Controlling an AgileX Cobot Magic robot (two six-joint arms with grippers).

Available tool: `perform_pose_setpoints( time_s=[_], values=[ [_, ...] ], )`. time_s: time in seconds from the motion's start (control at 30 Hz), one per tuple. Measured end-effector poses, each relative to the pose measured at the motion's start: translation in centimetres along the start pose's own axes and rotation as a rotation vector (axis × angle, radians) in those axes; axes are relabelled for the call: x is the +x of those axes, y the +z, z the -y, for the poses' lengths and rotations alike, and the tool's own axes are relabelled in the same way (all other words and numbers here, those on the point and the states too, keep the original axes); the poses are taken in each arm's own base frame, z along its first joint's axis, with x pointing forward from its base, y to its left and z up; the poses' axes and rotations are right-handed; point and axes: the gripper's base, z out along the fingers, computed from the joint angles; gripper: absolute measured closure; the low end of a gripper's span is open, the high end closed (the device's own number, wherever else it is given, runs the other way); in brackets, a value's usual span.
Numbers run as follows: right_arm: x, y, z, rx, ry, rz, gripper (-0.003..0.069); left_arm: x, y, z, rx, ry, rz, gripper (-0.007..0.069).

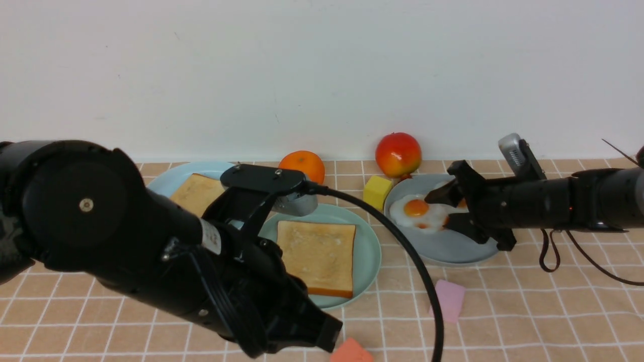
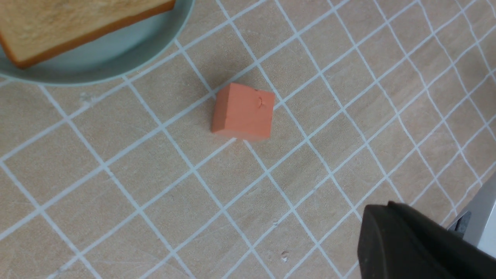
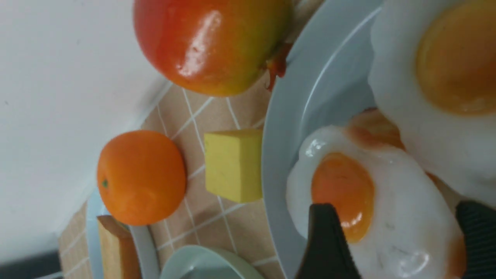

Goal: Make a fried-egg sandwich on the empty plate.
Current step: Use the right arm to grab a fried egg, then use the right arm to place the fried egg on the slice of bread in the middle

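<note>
Right gripper (image 1: 453, 211) over grey-blue plate (image 1: 443, 249), jaws spread wide, straddling top fried egg (image 3: 368, 209); nothing pinched yet. A second egg (image 3: 445, 77) lies alongside, overlapping. Judgement: lower until fingertips bracket only the near egg's edge, close gently, lift straight to avoid dragging its neighbour. Target: toast slice (image 1: 317, 256) on mint-green plate (image 1: 370, 251), centre counter. Left gripper (image 2: 407, 244) parked high near orange block (image 2: 243, 112), jaws pressed together, holding nothing.
</note>
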Motion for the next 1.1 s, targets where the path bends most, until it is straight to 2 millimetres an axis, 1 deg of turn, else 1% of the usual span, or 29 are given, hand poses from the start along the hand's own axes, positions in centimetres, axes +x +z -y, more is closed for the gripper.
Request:
perform_pose_setpoints(
  time_s=[0.13, 0.23, 0.3, 0.33, 0.37, 0.4, 0.43, 0.47, 0.5, 0.57, 0.6, 0.67, 0.7, 0.73, 0.77, 0.8, 0.83, 0.87, 0.9, 0.97, 1.0, 1.03, 1.1],
  values=[
    [0.0, 0.3, 0.2, -0.003, 0.033, -0.005, 0.0227, 0.0, 0.0, 0.0, 0.0, 0.001, -0.001, 0.0638],
    [0.0, 0.3, 0.2, -0.002, 0.034, -0.006, 0.0272, 0.0, 0.0, 0.0, 0.0, 0.001, -0.001, 0.0638],
    [0.0, 0.3, 0.2, -0.001, 0.034, -0.005, 0.0328, 0.0, 0.0, 0.0, 0.0, 0.001, -0.001, 0.0637],
    [0.0, 0.3, 0.2, 0.0, 0.034, -0.004, 0.0378, 0.0, 0.0, 0.0, -0.001, 0.001, -0.001, 0.0637],
    [0.0, 0.3, 0.2, 0.0, 0.034, -0.004, 0.0387, 0.0, 0.0, 0.0, -0.001, 0.001, -0.001, 0.0636],
    [0.0, 0.3, 0.2, 0.001, 0.034, -0.003, 0.0467, 0.0, 0.0, 0.0, -0.005, 0.006, 0.004, 0.0636],
    [0.0, 0.3, 0.2, 0.001, 0.035, -0.003, 0.0529, -0.1, 0.0, -0.1, -0.012, 0.013, 0.009, 0.0636],
    [0.0, 0.3, 0.2, 0.002, 0.036, -0.001, 0.0566, -0.1, 0.0, -0.2, -0.02, 0.021, 0.011, 0.0636],
    [0.0, 0.3, 0.2, 0.001, 0.038, 0.0, 0.0594, -0.2, -0.1, -0.3, -0.033, 0.039, 0.014, 0.0634],
    [-0.1, 0.3, 0.2, 0.0, 0.04, 0.002, 0.0597, -0.6, -0.5, -0.4, -0.067, 0.075, 0.02, 0.0634],
    [-0.1, 0.3, 0.2, -0.001, 0.041, 0.001, 0.0595, -1.0, -1.0, -0.3, -0.088, 0.095, 0.027, 0.0634],
    [-0.2, 0.1, 0.2, -0.012, 0.043, -0.003, 0.0595, -1.7, -2.8, -0.2, -0.142, 0.126, 0.048, 0.0634],
    [-0.3, 0.1, 0.1, -0.014, 0.043, -0.003, 0.0595, -1.9, -3.2, -0.1, -0.147, 0.13, 0.058, 0.0634],
    [-0.3, -0.1, 0.0, -0.027, 0.042, -0.008, 0.0595, -2.4, -4.6, 0.1, -0.179, 0.142, 0.084, 0.0634],
    [-0.6, -0.9, -0.6, -0.054, 0.032, -0.011, 0.0595, -2.8, -7.4, 0.3, -0.242, 0.154, 0.134, 0.0634],
    [-0.6, -0.9, -0.7, -0.058, 0.03, -0.011, 0.0595, -3.0, -7.9, 0.4, -0.249, 0.155, 0.147, 0.0634],
    [-0.6, -1.7, -1.5, -0.093, 0.017, -0.017, 0.0595, -2.9, -10.5, 0.4, -0.31, 0.155, 0.192, 0.0634],
    [-0.6, -2.0, -1.8, -0.104, 0.011, -0.019, 0.0595, -2.8, -10.7, 0.4, -0.319, 0.154, 0.194, 0.0634],
    [-0.6, -2.9, -3.0, -0.151, -0.012, -0.029, 0.0595, -2.2, -12.9, 0.2, -0.381, 0.138, 0.224, 0.0634],
    [0.1, -4.2, -5.0, -0.222, -0.074, -0.062, 0.0595, -1.0, -14.7, -0.3, -0.452, 0.103, 0.225, 0.0632],
    [0.5, -4.6, -5.7, -0.247, -0.1, -0.075, 0.0595, -0.5, -15.3, -0.4, -0.468, 0.081, 0.23, 0.0631],
    [1.6, -5.0, -6.8, -0.295, -0.161, -0.125, 0.0595, 0.4, -16.0, -0.8, -0.502, 0.043, 0.228, 0.063],
    [3.1, -5.1, -7.9, -0.334, -0.212, -0.182, 0.0595, 1.5, -16.4, -1.2, -0.525, 0.005, 0.224, 0.0629]
  ],
)
